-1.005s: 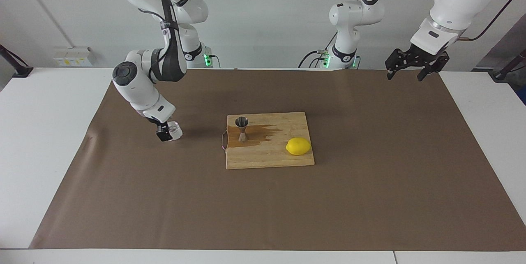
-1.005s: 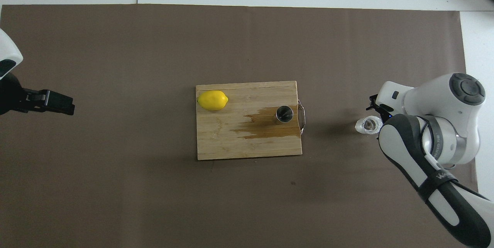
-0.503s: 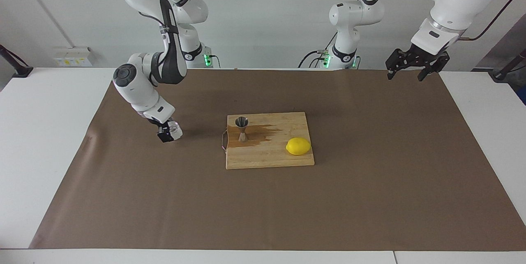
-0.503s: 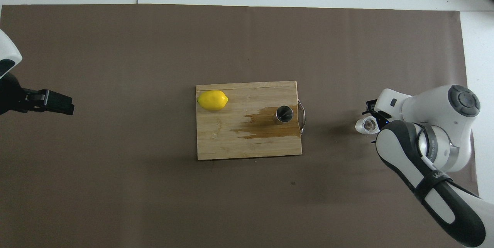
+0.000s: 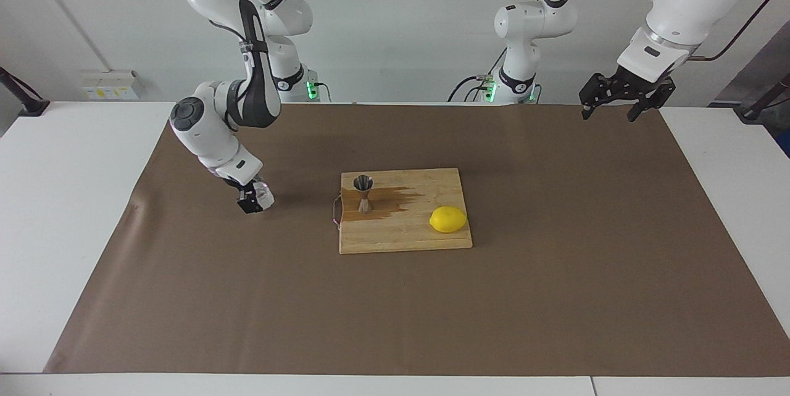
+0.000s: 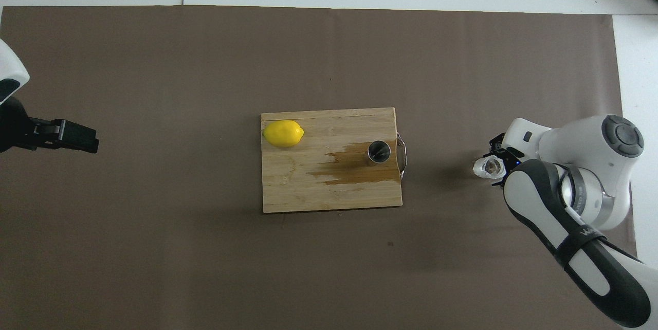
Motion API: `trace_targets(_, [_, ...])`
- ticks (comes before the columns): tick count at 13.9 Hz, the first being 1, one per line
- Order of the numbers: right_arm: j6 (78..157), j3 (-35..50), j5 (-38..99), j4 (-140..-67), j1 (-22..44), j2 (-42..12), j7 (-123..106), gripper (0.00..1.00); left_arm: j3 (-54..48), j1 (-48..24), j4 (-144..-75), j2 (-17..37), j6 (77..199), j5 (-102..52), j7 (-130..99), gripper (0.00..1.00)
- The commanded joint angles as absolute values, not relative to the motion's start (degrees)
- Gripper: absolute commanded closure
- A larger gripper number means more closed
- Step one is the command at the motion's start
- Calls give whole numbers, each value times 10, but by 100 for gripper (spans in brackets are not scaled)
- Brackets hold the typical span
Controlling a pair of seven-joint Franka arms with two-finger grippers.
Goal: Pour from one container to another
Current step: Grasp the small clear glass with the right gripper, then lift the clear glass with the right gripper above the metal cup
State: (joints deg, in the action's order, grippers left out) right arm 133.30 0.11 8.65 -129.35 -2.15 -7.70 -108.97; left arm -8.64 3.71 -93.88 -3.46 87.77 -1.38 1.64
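The clear faceted cup [image 5: 263, 195] stands on the brown paper toward the right arm's end of the table; it also shows in the overhead view [image 6: 488, 166]. My right gripper [image 5: 254, 197] is down at the cup with its fingers closing on its sides. The steel jigger [image 5: 363, 193] stands upright on the wooden cutting board [image 5: 401, 237], at the board's end nearest the cup; from overhead [image 6: 379, 151] its open top shows. My left gripper [image 5: 611, 112] is open and empty, raised over the table at the left arm's end, where the arm waits.
A yellow lemon [image 5: 448, 219] lies on the board at its other end. A dark wet stain [image 6: 354, 165] spreads on the board beside the jigger. A metal handle [image 6: 402, 158] sticks out of the board toward the cup. Brown paper [image 5: 555, 297] covers the table.
The right arm has lowered and its hand has shifted slightly, bringing the fingers in around the cup. The cup, the jigger and the left arm have not moved.
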Motion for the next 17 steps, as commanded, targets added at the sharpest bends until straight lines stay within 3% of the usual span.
trace_targets(1, [1338, 5, 111, -1294, -32, -70, -1095, 100, -88, 41, -940, -41, 868, -18, 11, 0])
trace_targets(6, [1289, 10, 112, -1246, -16, -47, -1012, 100, -88, 41, -940, -41, 868, -18, 12, 0])
trace_targets(17, [1216, 12, 20, -1147, 100, -53, -754, 100, -88, 41, -940, -41, 868, -18, 11, 0])
